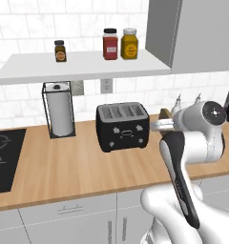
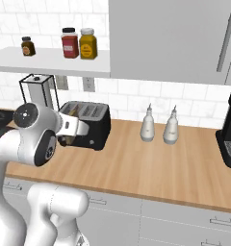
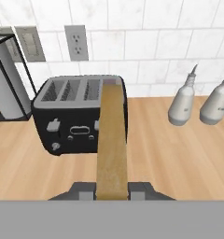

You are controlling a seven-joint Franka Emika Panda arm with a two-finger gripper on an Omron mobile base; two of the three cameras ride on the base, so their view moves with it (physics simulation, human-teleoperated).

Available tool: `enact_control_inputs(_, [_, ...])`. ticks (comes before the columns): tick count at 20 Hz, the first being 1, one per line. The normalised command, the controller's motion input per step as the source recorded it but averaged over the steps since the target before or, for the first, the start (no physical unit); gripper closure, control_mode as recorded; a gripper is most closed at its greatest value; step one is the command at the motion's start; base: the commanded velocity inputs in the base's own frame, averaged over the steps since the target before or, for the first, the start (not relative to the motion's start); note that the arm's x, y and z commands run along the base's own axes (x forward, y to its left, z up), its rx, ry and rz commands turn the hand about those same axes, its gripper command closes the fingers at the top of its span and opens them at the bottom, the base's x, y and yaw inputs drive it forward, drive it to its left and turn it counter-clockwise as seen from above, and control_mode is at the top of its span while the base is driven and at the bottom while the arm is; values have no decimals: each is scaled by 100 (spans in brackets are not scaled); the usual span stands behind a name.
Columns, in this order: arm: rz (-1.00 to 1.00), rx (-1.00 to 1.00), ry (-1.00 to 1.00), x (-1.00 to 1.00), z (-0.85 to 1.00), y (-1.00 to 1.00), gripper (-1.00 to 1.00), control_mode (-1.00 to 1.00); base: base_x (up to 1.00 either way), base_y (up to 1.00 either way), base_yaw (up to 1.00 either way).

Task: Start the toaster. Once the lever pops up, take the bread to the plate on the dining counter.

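Jaws: the gripper (image 3: 112, 189) is closed on the bread (image 3: 112, 140), which stands edge-on between the two finger tips and runs up the middle of the hand view.

Bread: a tan slice held in the air in front of the toaster (image 1: 122, 126), clear of the slots. In the left base view a brown bit shows at the end of the hand, just to the right of the toaster.

Toaster: black, standing on the wooden table (image 1: 78, 167) near its back edge against the tiled wall, slots up and knobs facing the robot. Beside it are a paper-towel roll (image 1: 60, 113) on one side and two pale bottles (image 2: 147, 124) on the other.

Lever: the front controls are too small to tell whether it is up or down.

Done so far: judging by the slice in the gripper and outside the toaster, the toasting and the pick seem to be finished.

Left to do: carrying the bread away from this wall-side table to the plate and setting it down.

Risk: a thin slice held by its edge could slip or tilt on the drive.
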Motion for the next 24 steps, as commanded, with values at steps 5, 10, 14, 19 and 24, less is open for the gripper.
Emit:
enact_control_inputs(5, [0,0,0,-31,0,0,100,-100,0,0,0])
enact_control_inputs(10, [0,0,0,-30,0,0,100,-100,0,0,0])
enact_control_inputs(14, [0,0,0,-6,0,0,100,100,-18,0,1])
enact_control_inputs(19, [0,0,0,0,0,0,100,100,-55,1,40])
enact_control_inputs(24, [0,0,0,0,0,0,100,100,-53,27,86])
